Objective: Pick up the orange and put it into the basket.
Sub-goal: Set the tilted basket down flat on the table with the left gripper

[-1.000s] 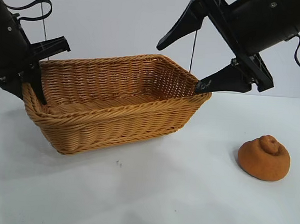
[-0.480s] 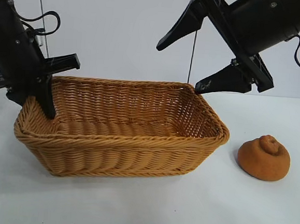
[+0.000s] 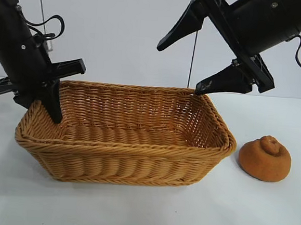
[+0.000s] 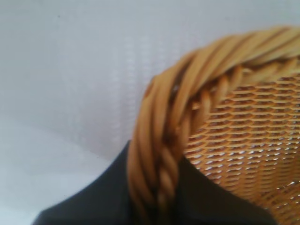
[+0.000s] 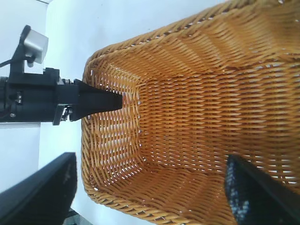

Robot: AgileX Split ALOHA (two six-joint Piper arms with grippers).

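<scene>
From my station I saw the left gripper (image 3: 50,97) clamped on the basket (image 3: 123,157), at the braided rim of the end wall on its own side; one finger (image 3: 52,102) reached down inside that wall, and the other was hidden behind the wicker. In the left wrist view the rim (image 4: 161,140) ran straight between the two dark fingers (image 4: 84,201), so I took the grip as closed on the rim. The basket sat flat on the white table (image 3: 148,211), its long side toward the exterior camera.

The right gripper (image 3: 188,61) hung in the air above the basket's far end, its fingers spread wide and holding nothing. Its lower fingertip (image 3: 202,87) was right at the rim of the back corner; I could not tell whether it touched. In the right wrist view I looked between those fingers down into the basket (image 5: 187,108), with the left gripper (image 5: 101,102) pinching the far end wall.

The orange (image 3: 265,158) lay on the table below the right gripper and farther out from the basket, just beside the basket's end wall but not touching it, well apart from both grippers.
</scene>
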